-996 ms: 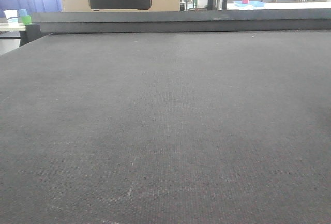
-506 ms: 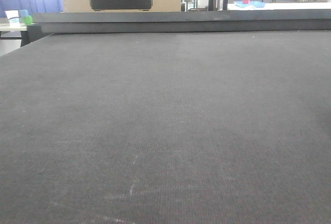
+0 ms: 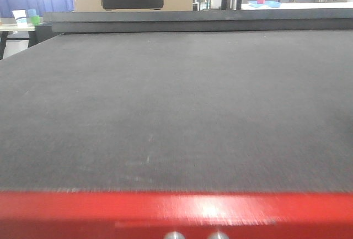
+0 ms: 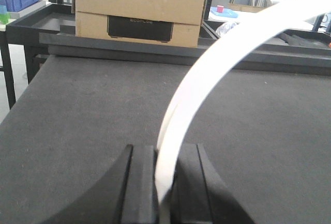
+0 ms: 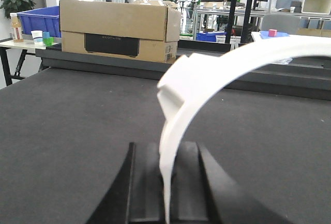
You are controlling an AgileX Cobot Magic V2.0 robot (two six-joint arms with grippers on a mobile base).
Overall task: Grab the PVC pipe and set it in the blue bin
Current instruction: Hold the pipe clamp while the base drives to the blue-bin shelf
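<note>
L gripper [image 4: 164, 175] & R gripper [image 5: 165, 175] both pinching PVC pipe [image 4: 204, 74], arcing up-right.

The bench mat [image 3: 176, 112] is looking matt, finely woven cloth; its near-edge strip [image 3: 176, 208] is gleaming glossy red. The PVC pipe [image 4: 199, 79] is showing smooth white plastic, the box [image 4: 137, 9] matt cardboard.

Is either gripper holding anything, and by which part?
Both hold. The left gripper pinches a white PVC pipe near its lower end; the right gripper does likewise. One pipe or two, I cannot tell.
</note>
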